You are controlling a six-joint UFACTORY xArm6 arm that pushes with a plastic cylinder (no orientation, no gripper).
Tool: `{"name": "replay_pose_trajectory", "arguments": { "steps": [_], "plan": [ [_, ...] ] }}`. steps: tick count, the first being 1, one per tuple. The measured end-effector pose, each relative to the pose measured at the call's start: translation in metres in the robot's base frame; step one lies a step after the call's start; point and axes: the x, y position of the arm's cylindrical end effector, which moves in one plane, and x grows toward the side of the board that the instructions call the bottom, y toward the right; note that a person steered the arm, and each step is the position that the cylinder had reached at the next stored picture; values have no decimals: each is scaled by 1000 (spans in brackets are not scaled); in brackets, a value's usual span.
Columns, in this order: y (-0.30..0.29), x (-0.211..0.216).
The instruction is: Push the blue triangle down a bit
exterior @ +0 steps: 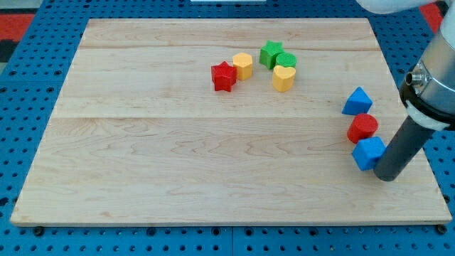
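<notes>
The blue triangle (357,101) lies near the board's right edge. Just below it sits a red round block (362,127), and below that a blue cube-like block (368,153). My tip (386,177) is at the view's lower right, touching the right side of the lower blue block. It is well below the blue triangle and slightly to its right.
A cluster sits at the top middle of the wooden board (178,142): a red star (223,76), a yellow hexagon (243,65), a green star (269,53), a green round block (286,60) and a yellow heart (283,78). The arm's body (435,78) fills the right edge.
</notes>
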Motion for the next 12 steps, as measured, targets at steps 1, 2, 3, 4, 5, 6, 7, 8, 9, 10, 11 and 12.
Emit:
{"name": "replay_pose_trajectory", "arguments": {
  "steps": [1,2,3,4,5,6,7,8,9,10,11,12],
  "plan": [
    [-9,16],
    [-66,24],
    [-105,-32],
    [-105,-108],
    [-91,-171],
    [-71,-221],
    [-27,-228],
    [-22,-214],
    [-22,-188],
    [-22,-180],
    [-22,-172],
    [-22,-165]
  ]
}}
